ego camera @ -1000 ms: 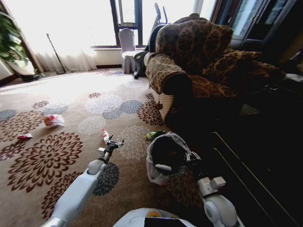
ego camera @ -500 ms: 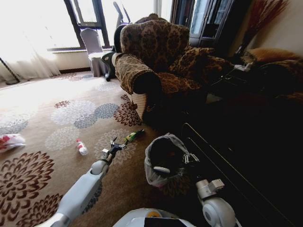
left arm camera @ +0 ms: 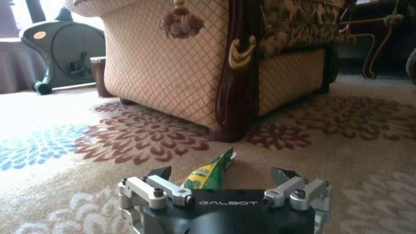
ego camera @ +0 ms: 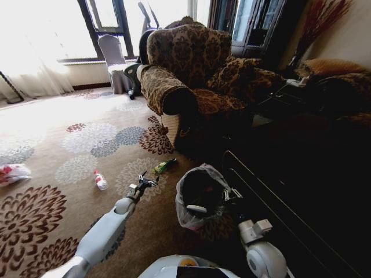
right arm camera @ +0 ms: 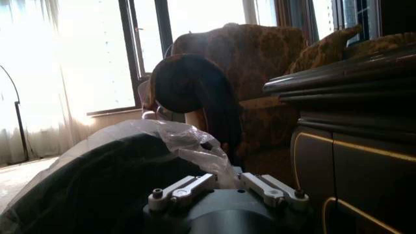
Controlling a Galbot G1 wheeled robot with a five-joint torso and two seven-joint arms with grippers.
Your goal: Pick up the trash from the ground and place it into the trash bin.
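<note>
reaching low over the carpet (ego camera: 69,145), the left gripper (ego camera: 146,181) sits at lower centre-left of the head view with its fingers spread, aimed at the green packet (ego camera: 164,167) just above and right of it. judged as the approach step for a pick; nothing is pinched yet. in the left wrist view the green packet (left arm camera: 209,173) lies flat on the carpet between the spread fingertips but a bit beyond them, not touching, so the left gripper (left arm camera: 221,173) looks lined up on it.

the right gripper (ego camera: 232,193) is at lower centre-right of the head view, pressed together on the rim of the trash bin (ego camera: 200,197), pinching the crinkled bag liner. probably held there so the bin rides along near the pick spot and the drop is short.

other trash is well apart: a small clear bottle (ego camera: 100,180) at centre-left and a white-and-red wrapper (ego camera: 14,172) at the left edge.

the head view gives the layout: packet between left gripper and armchair (ego camera: 191,75), bin just right. the left wrist view gives the alignment and the gap to the packet. the right wrist view shows the right gripper (right arm camera: 226,187) closed on the bag edge of the trash bin (right arm camera: 117,180), which the head view leaves unclear.
</note>
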